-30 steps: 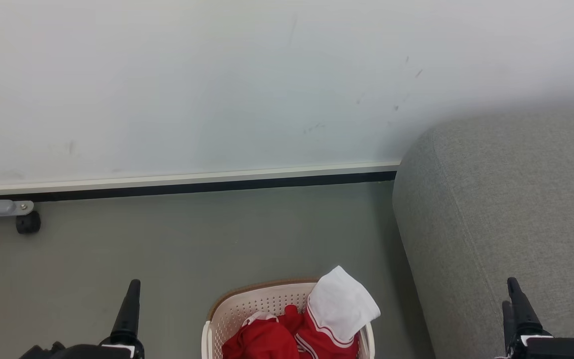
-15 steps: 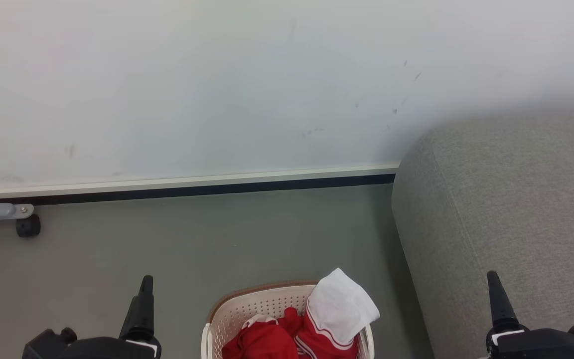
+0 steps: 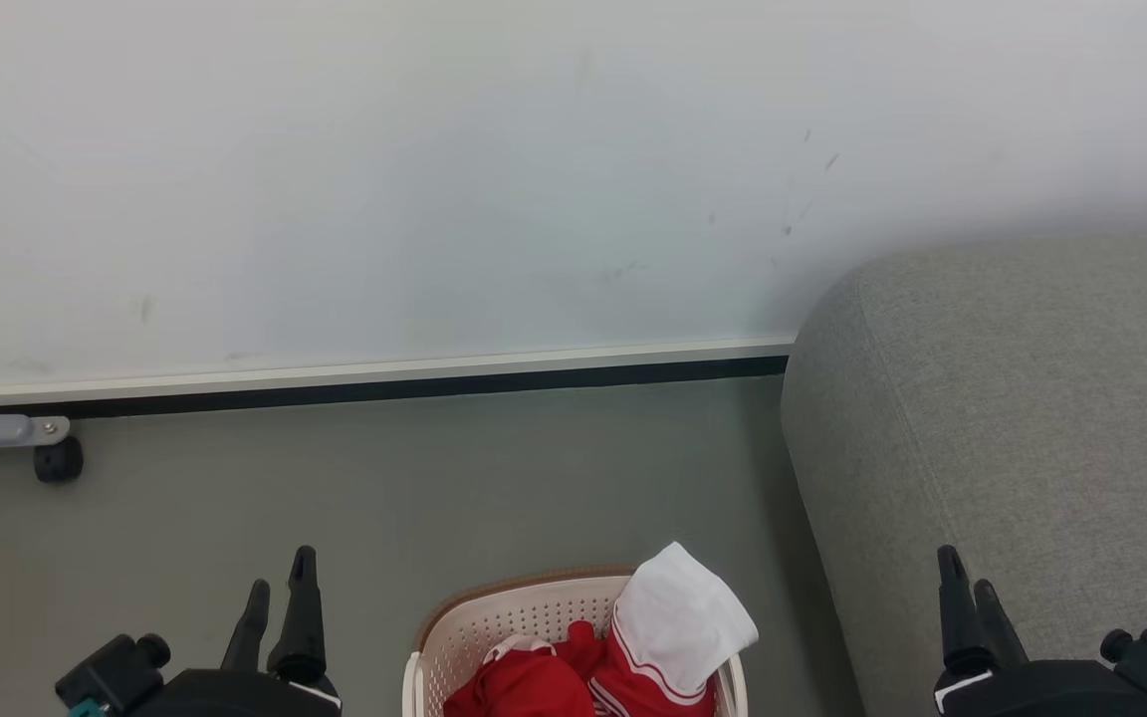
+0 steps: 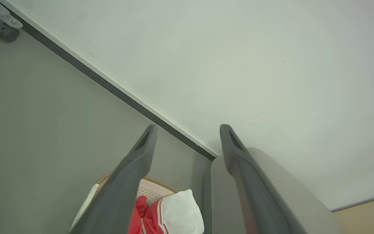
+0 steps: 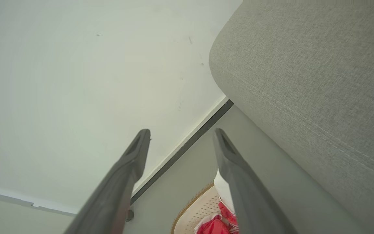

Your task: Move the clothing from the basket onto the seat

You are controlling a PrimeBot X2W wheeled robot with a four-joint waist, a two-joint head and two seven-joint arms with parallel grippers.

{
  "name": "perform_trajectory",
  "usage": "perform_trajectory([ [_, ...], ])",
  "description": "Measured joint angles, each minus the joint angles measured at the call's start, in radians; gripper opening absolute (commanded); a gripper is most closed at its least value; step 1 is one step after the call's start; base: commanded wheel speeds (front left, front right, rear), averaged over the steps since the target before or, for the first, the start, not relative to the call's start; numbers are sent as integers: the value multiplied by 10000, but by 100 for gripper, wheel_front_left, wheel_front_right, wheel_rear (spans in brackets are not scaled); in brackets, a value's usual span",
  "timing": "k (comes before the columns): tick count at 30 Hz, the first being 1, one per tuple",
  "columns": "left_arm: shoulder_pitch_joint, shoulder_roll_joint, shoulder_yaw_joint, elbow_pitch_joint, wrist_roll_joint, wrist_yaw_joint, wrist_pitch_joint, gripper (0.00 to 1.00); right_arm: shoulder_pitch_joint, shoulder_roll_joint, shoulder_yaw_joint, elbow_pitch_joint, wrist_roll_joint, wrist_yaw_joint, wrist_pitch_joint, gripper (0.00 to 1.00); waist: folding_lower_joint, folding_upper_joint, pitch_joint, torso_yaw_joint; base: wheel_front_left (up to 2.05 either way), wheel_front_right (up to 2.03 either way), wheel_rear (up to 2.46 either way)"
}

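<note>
1. Wall: pale and faintly scuffed, with a white skirting strip over a dark line at its foot.
2. Floor: plain grey-green.
3. Seat: grey fabric with a rounded corner and faint seams; stood at the robot's right, against the wall.
4. Basket: cream perforated plastic with a brown woven-look rim; stood on the floor just beside the seat, between the two grippers.
5. Clothing: red garments with white trim, bunched inside the basket; a white inner side rose over the rim on the seat's side.
6. Left gripper: dark fingers spread wide, holding nothing; above the floor, left of the basket and apart from it.
7. Right gripper: fingers spread wide, holding nothing; before the seat, right of the basket.
8. Caster: small and black, under a grey metal bracket, far left by the skirting.
</note>
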State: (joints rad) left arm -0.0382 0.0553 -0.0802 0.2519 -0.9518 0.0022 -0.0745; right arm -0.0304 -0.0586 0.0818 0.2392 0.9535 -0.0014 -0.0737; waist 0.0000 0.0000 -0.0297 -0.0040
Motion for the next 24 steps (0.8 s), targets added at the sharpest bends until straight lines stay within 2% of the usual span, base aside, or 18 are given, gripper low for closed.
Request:
perform_trajectory([
  [24, 337, 151, -397, -84, 3986, 610, -876, 100, 68, -261, 1064, 25, -3580, -525, -876, 100, 0, 0, -130, -151, 0, 0, 0],
])
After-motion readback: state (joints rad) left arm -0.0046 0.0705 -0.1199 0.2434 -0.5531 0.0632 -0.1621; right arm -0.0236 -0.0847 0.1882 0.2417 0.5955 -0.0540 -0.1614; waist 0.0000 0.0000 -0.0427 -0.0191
